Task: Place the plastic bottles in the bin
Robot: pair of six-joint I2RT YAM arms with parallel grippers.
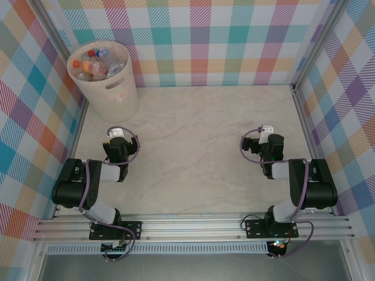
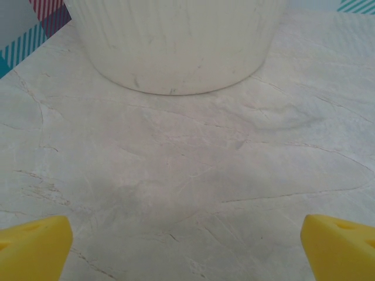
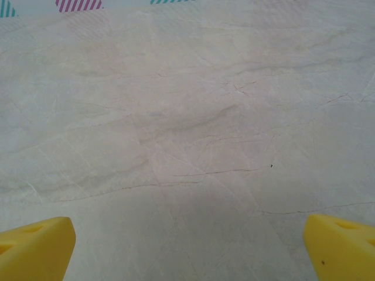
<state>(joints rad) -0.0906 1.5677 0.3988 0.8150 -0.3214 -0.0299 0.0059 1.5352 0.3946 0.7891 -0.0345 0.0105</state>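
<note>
The cream-white bin [image 1: 111,96] stands in the far left corner of the table, and several plastic bottles [image 1: 98,63] with orange, red and blue caps lie piled inside it. Its ribbed lower wall [image 2: 181,47] rises just ahead in the left wrist view. My left gripper [image 1: 117,133] rests low over the table a short way in front of the bin, folded back near its base. Its yellow fingertips [image 2: 35,246] stand wide apart with bare table between them. My right gripper [image 1: 267,129] sits folded back on the right side, its yellow fingertips [image 3: 340,246] also wide apart over bare marble.
Plaid walls close the table on the left, back and right, with metal posts at the corners [image 1: 299,88]. An aluminium rail [image 1: 193,225] runs along the near edge under both arm bases. The marble tabletop [image 1: 199,146] lies between the two arms.
</note>
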